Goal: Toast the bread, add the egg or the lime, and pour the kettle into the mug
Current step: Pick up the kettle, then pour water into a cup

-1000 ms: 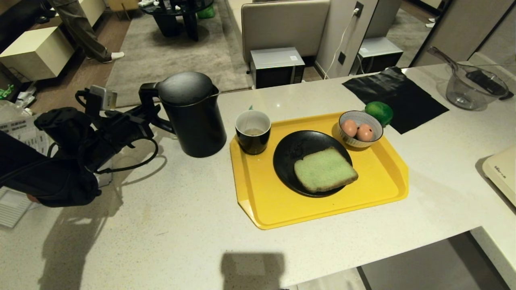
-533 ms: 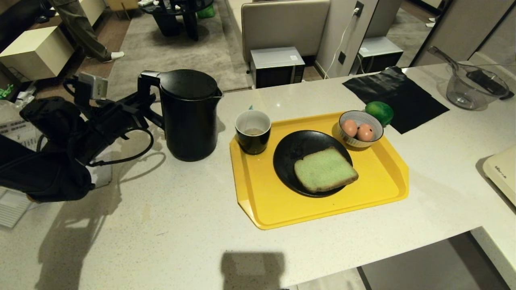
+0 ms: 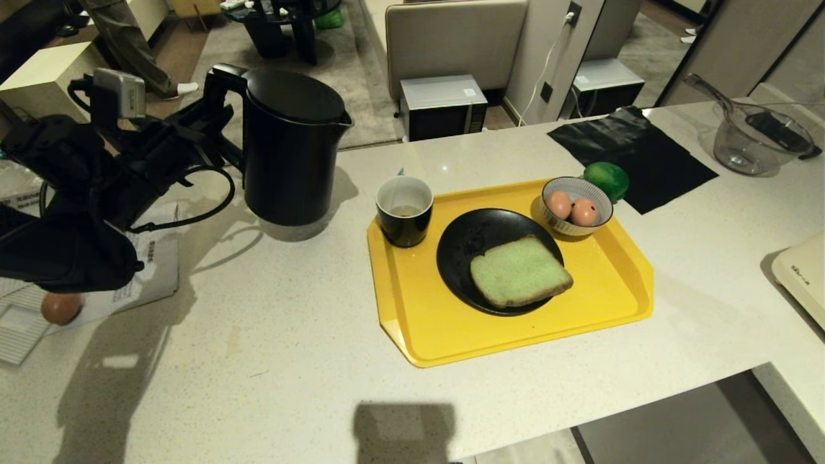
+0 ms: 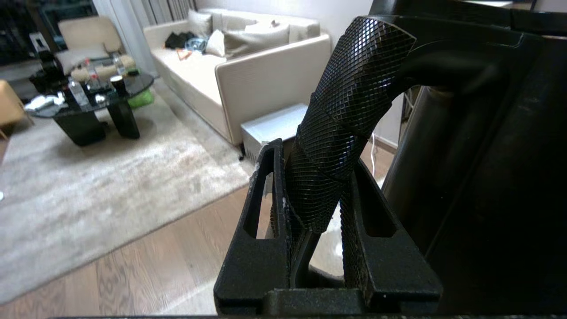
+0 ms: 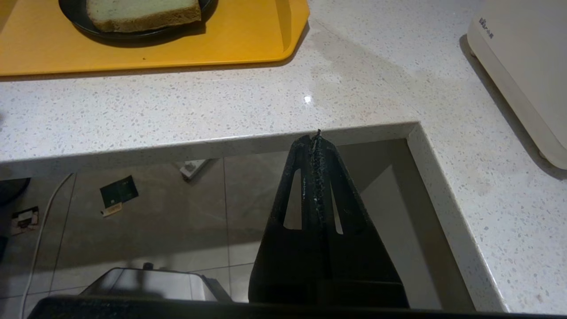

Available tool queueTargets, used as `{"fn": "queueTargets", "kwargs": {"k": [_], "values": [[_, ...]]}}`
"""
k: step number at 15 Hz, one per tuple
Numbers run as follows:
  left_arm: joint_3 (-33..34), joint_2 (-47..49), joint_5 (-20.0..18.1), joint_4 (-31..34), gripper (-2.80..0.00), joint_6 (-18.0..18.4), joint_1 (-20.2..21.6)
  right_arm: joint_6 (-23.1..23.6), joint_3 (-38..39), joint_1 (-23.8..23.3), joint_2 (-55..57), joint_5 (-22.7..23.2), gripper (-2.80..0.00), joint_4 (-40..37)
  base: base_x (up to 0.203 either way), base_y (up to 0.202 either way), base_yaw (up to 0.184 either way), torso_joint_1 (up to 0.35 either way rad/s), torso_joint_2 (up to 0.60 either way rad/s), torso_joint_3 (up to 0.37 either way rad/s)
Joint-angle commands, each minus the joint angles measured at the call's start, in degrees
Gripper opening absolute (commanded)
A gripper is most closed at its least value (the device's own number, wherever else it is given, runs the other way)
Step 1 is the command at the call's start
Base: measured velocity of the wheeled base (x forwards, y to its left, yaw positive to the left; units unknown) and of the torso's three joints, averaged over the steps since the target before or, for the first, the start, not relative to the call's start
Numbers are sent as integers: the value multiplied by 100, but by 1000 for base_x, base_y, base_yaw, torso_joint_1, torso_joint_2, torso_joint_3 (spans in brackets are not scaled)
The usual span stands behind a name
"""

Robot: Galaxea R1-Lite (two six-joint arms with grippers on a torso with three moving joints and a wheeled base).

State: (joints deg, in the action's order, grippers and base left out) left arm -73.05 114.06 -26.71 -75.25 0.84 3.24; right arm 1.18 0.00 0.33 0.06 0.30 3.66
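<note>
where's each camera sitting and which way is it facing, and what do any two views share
Head view: high on the robot, looking forward and down at the counter, yellow tray, mug and bread; the left arm shows at left, its left gripper on the kettle.
Left wrist view: behind the fingers, clamped on the kettle handle, facing a sofa and rug.
Right wrist view: just past and above the counter edge, right gripper shut, facing the counter.
Shared: head and right wrist views both show the bread, tray and black plate.

kettle (image 3: 293, 148) left of mug (image 3: 404, 211) | mug, bread (image 3: 519, 270) on tray (image 3: 445, 328)
</note>
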Motion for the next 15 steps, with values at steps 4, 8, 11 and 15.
{"fn": "queueTargets", "kwargs": {"k": [4, 8, 11, 15], "values": [[-661, -42, -18, 523, -280, 10, -150, 5, 149, 2, 3, 5, -280, 3, 0, 0, 0, 0, 0, 0], [-1051, -150, -38, 1259, -280, 259, -215, 9, 149, 2, 12, 5, -280, 3, 0, 0, 0, 0, 0, 0], [-1334, -174, -128, 1926, -280, 547, -280, 5, 141, 2, 7, 5, -280, 3, 0, 0, 0, 0, 0, 0], [-1759, -174, -192, 2916, -280, 1017, -254, 5, 149, 2, 8, 5, -280, 3, 0, 0, 0, 0, 0, 0]]}}
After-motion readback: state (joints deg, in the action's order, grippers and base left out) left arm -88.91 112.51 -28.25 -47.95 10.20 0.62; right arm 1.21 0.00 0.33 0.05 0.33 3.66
